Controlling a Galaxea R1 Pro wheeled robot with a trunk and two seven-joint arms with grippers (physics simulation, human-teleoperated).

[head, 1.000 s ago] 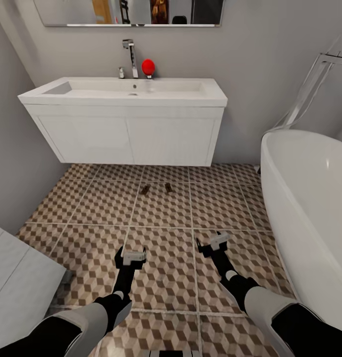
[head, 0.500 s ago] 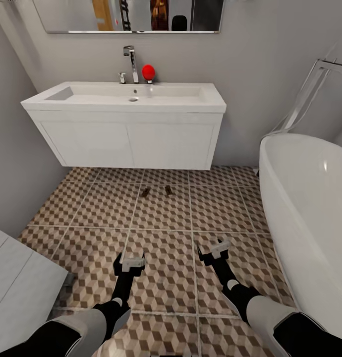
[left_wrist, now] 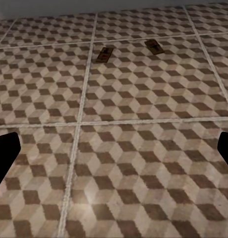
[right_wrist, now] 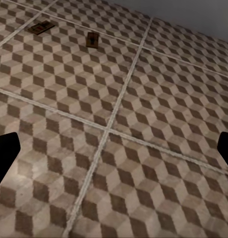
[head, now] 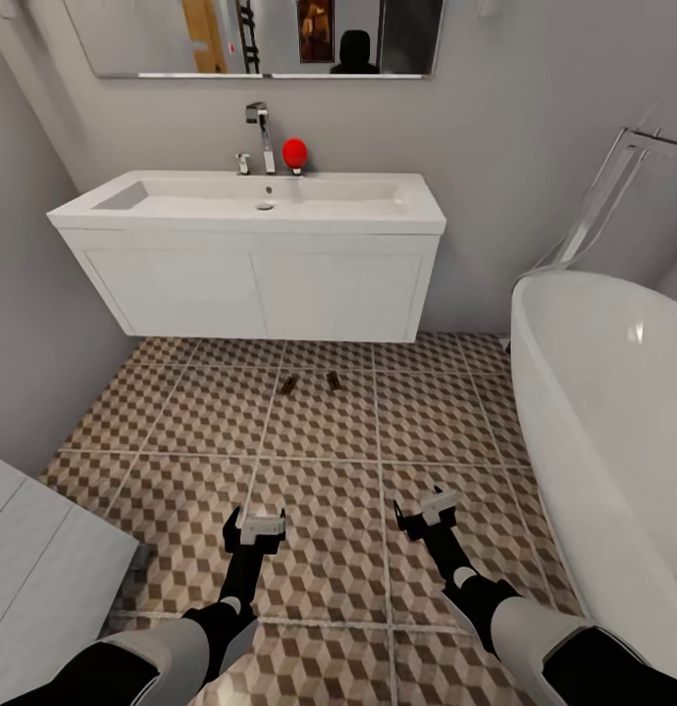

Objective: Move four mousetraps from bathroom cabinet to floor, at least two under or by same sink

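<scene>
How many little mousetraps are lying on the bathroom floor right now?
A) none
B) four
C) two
C: two mousetraps, one beside the other, lie on the patterned bathroom floor in front of the white sink, and both the left hand and right hand are empty.

Two mousetraps (right_wrist: 91, 39) lying apart on the bathroom floor (right_wrist: 143, 148), jaws spread wide
</scene>
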